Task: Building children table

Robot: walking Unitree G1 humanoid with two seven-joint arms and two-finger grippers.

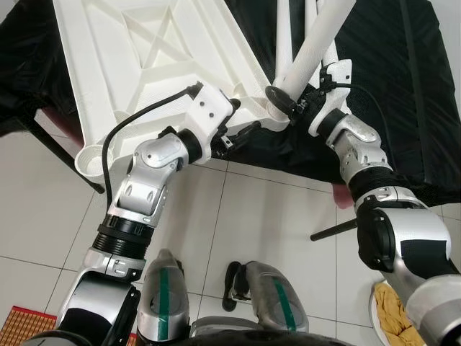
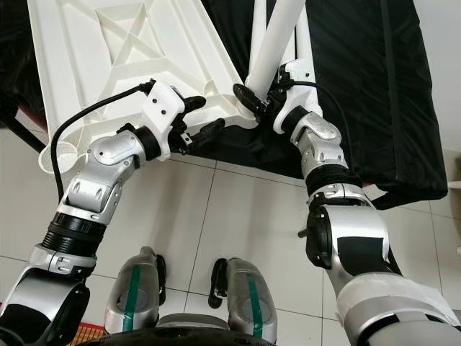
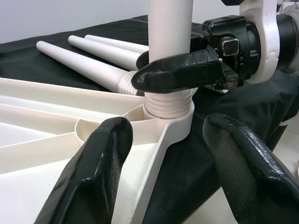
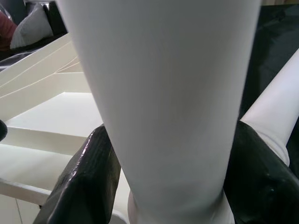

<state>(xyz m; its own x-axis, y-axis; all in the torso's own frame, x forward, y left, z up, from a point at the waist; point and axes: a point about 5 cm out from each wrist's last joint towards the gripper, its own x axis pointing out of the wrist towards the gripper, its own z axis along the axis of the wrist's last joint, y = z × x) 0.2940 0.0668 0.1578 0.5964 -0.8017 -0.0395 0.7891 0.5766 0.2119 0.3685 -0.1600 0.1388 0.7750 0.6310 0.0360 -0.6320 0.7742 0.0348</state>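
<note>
The white plastic table top (image 1: 144, 58) lies upside down on a black-covered surface. A white table leg (image 1: 317, 43) stands tilted in the corner socket (image 3: 168, 109) nearest me. My right gripper (image 1: 284, 101) is shut on the leg just above its threaded end, and the black fingers (image 4: 88, 177) press on both sides of the leg (image 4: 163, 93). My left gripper (image 1: 241, 137) is open beside that same corner. Its fingers (image 3: 88, 172) stand wide apart on either side of the table's edge and hold nothing.
Spare white legs (image 3: 84, 58) lie on the black cloth (image 1: 403, 86) behind the socket. Below is a tiled floor (image 1: 274, 216) with my feet, a dark stand leg (image 1: 335, 229), a woven mat (image 1: 21, 324) and a bowl with something yellow (image 1: 396, 310).
</note>
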